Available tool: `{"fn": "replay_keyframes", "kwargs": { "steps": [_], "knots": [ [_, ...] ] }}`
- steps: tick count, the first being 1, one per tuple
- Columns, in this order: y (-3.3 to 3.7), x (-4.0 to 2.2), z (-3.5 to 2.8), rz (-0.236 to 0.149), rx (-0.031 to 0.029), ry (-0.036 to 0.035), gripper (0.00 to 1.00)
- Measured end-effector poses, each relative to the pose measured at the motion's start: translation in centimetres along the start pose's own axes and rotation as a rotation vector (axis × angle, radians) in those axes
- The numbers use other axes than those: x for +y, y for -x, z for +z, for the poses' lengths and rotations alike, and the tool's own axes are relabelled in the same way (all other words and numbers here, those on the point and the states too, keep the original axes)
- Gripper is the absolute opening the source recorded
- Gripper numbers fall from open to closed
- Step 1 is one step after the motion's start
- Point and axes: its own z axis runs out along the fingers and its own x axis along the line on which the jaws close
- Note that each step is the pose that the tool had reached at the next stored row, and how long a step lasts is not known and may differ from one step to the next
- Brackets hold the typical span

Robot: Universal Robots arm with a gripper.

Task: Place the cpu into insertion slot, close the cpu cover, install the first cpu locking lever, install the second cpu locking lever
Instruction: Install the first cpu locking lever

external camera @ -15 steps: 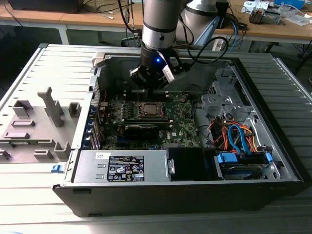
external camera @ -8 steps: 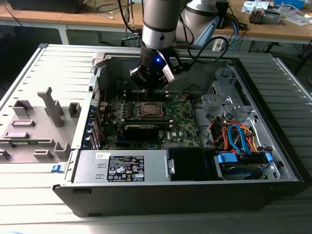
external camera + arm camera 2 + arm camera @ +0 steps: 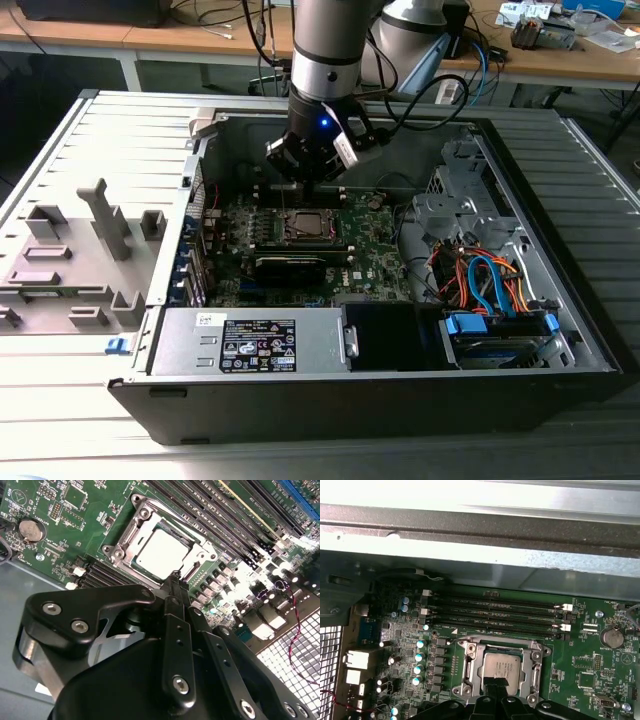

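The cpu (image 3: 159, 554) (image 3: 503, 666) lies flat in the insertion slot (image 3: 305, 226) on the green board, its silver top showing. The cpu cover (image 3: 126, 534) (image 3: 469, 672), a silver frame plate, lies down around it, and the slot's pin field is hidden beneath. My gripper (image 3: 174, 578) (image 3: 497, 685) (image 3: 298, 190) hangs just above one edge of the cpu. Its narrow black fingers are pressed together and shut, with nothing between them. How the locking levers stand I cannot tell.
The open computer case holds a labelled power supply box (image 3: 250, 342) at the front and a drive bay with blue and orange cables (image 3: 495, 300) at the exterior view's right. Long black memory slots (image 3: 495, 611) and a coin battery (image 3: 31, 529) flank the socket. Grey fixtures (image 3: 105, 218) stand outside.
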Motion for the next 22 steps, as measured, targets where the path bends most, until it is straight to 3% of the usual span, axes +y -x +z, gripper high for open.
{"fn": "replay_keyframes", "kwargs": {
  "steps": [22],
  "knots": [
    [-0.03, 0.01, -0.45, 0.0, 0.0, 0.0, 0.11]
  ]
}}
